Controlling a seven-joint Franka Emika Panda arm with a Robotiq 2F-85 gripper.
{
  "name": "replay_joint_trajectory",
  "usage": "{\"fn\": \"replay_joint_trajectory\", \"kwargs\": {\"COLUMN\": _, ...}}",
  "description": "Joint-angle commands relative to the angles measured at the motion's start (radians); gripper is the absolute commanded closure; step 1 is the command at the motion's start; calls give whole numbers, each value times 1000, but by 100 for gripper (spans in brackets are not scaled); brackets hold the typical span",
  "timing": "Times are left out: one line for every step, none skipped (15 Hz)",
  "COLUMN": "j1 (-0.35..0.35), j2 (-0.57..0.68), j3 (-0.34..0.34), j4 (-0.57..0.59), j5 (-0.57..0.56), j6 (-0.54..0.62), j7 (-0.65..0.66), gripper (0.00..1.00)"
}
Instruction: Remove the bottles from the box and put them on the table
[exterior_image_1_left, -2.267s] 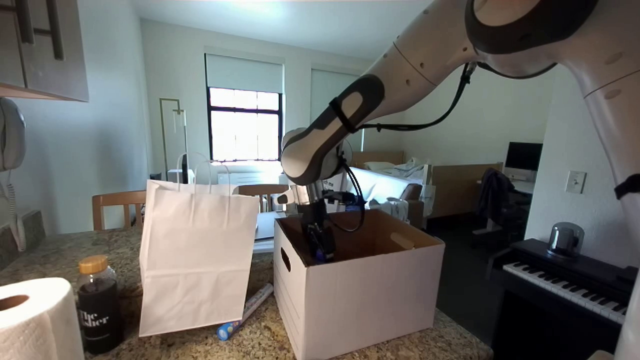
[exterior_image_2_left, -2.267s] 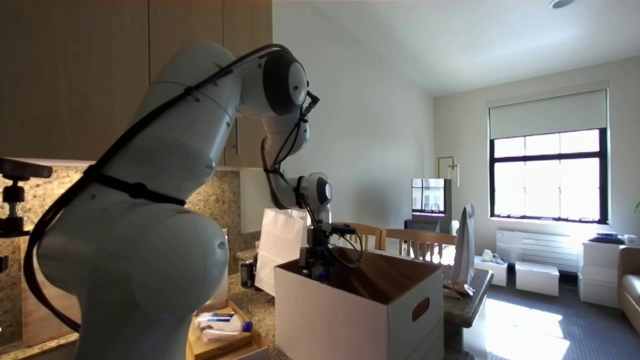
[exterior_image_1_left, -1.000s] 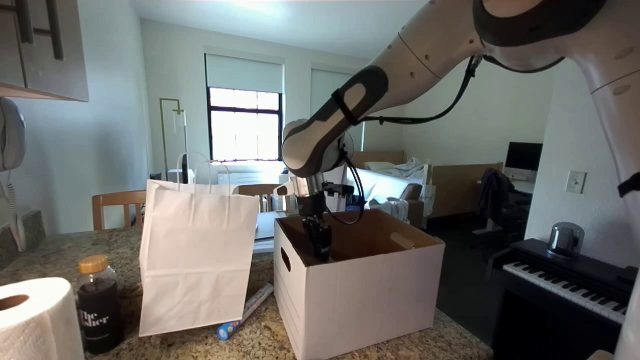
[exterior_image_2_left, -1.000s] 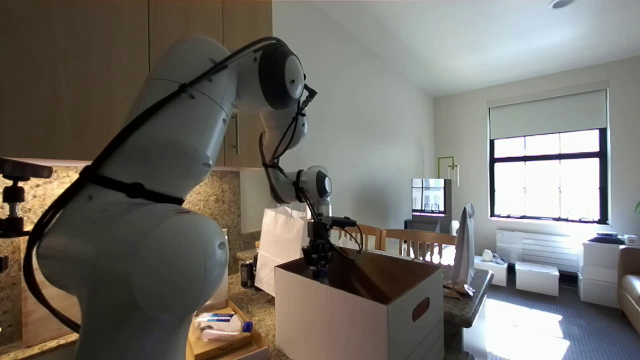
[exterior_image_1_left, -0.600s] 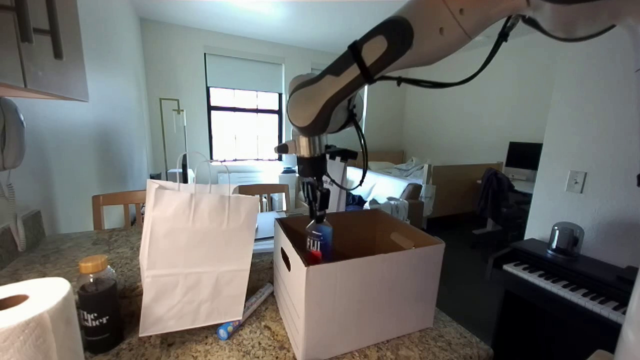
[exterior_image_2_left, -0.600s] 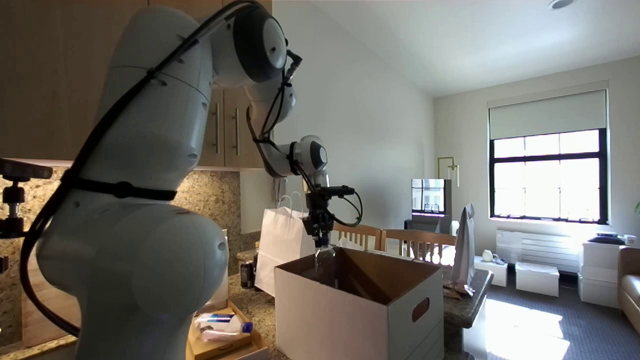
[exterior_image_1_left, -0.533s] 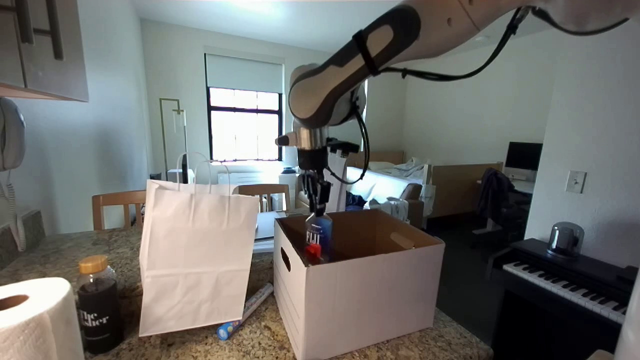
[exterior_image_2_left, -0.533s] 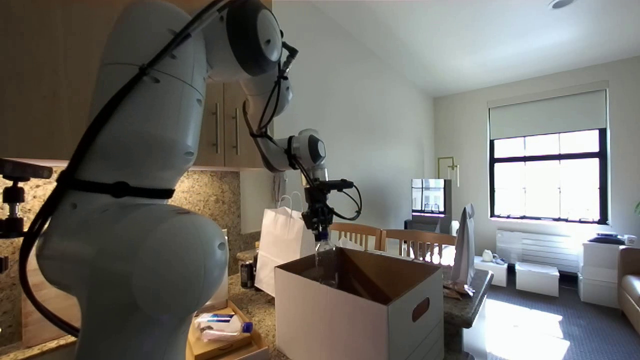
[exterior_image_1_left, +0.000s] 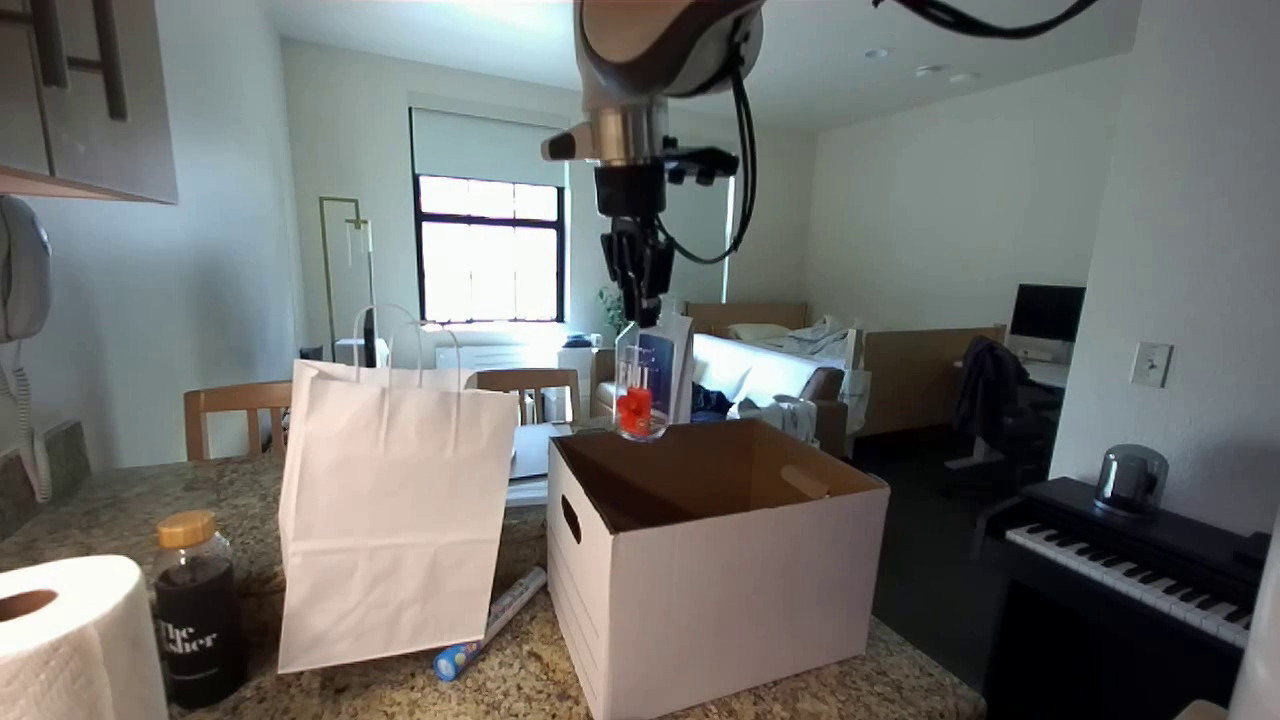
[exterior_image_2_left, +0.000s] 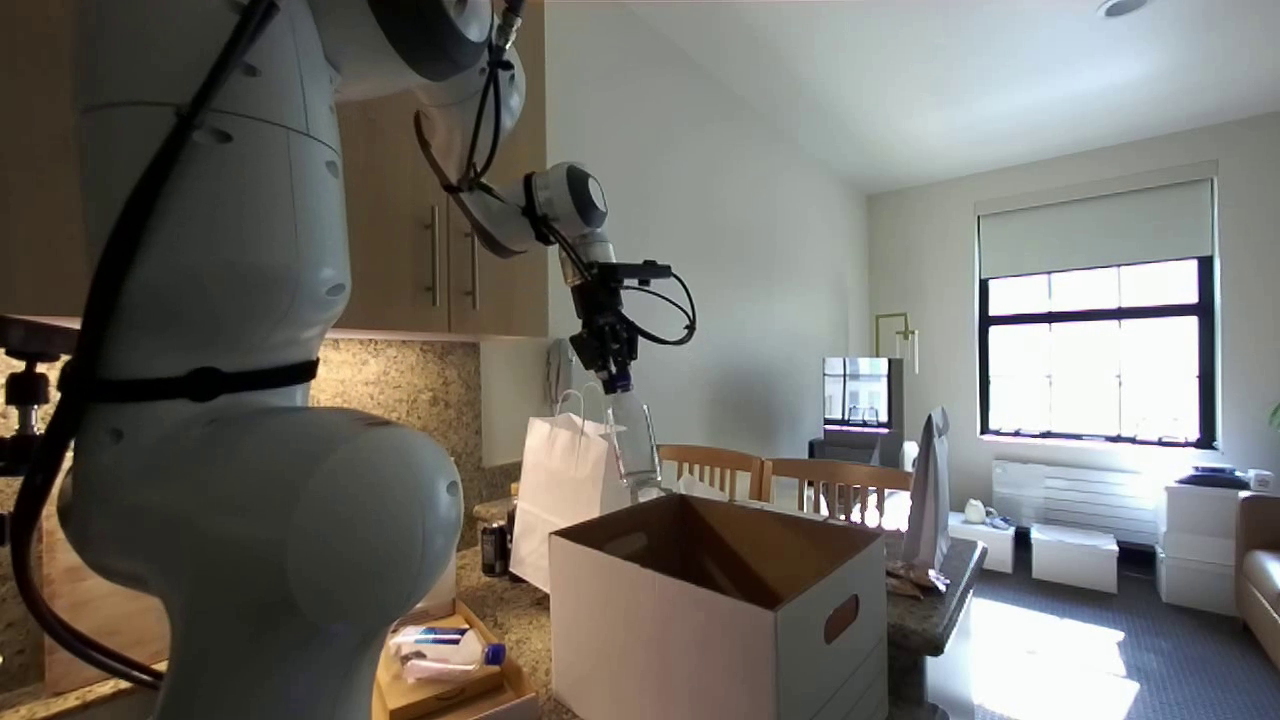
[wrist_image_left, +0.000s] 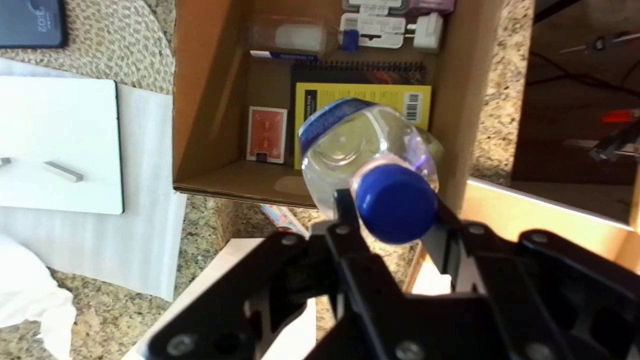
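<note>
The hand (wrist_image_left: 393, 206) pinched a bottle (exterior_image_2_left: 633, 440) by its cap (wrist_image_left: 396, 202), probably to leave the base (exterior_image_1_left: 641, 432) free for the surface (exterior_image_1_left: 500, 690).

The claw (wrist_image_left: 395, 206) grips a clear bottle (wrist_image_left: 340, 152) by its top end, fingers (wrist_image_left: 345, 210) on either side, the blue cap (wrist_image_left: 396, 200) facing back toward the claw. Beyond them shows the brown inside of a box (wrist_image_left: 205, 90). In it, partly hidden by the clear bottle, a yellow book (wrist_image_left: 370, 95) overlaps a spiral notebook (wrist_image_left: 360, 74); farther from the claw, a second bottle (wrist_image_left: 295, 37) lies on its side near a white plug (wrist_image_left: 427, 31). A red pack of cards (wrist_image_left: 267, 130) lies ahead and left of the claw. Speckled surface (wrist_image_left: 500, 100) borders the box on the claw's right.
</note>
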Motion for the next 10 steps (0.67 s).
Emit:
{"fn": "replay_joint_trajectory", "kwargs": {"j1": 47, "j2": -9, "j3": 53, "j4": 105, "j5": -25, "j6": -274, "j7": 23, "gripper": 85}}
{"fn": "replay_joint_trajectory", "kwargs": {"j1": 71, "j2": -6, "j3": 65, "j4": 134, "j5": -12, "j6": -350, "j7": 12, "gripper": 85}}
{"fn": "replay_joint_trajectory", "kwargs": {"j1": 91, "j2": -11, "j3": 84, "j4": 137, "j5": -4, "j6": -382, "j7": 10, "gripper": 85}}
{"fn": "replay_joint_trajectory", "kwargs": {"j1": 113, "j2": -16, "j3": 103, "j4": 134, "j5": -2, "j6": -408, "j7": 10, "gripper": 85}}
{"fn": "replay_joint_trajectory", "kwargs": {"j1": 132, "j2": -13, "j3": 118, "j4": 141, "j5": 2, "j6": -431, "j7": 2, "gripper": 85}}
{"fn": "replay_joint_trajectory", "kwargs": {"j1": 153, "j2": -32, "j3": 134, "j4": 138, "j5": 14, "j6": -464, "j7": -4, "gripper": 85}}
{"fn": "replay_joint_trajectory", "kwargs": {"j1": 171, "j2": -37, "j3": 149, "j4": 128, "j5": 21, "j6": -479, "j7": -10, "gripper": 85}}
{"fn": "replay_joint_trajectory", "kwargs": {"j1": 184, "j2": -32, "j3": 160, "j4": 136, "j5": 19, "j6": -502, "j7": -19, "gripper": 85}}
{"fn": "replay_joint_trajectory", "kwargs": {"j1": 200, "j2": 2, "j3": 176, "j4": 118, "j5": 5, "j6": -471, "j7": 18, "gripper": 85}}
{"fn": "replay_joint_trajectory", "kwargs": {"j1": 212, "j2": 16, "j3": 187, "j4": 118, "j5": 5, "j6": -474, "j7": 15, "gripper": 85}}
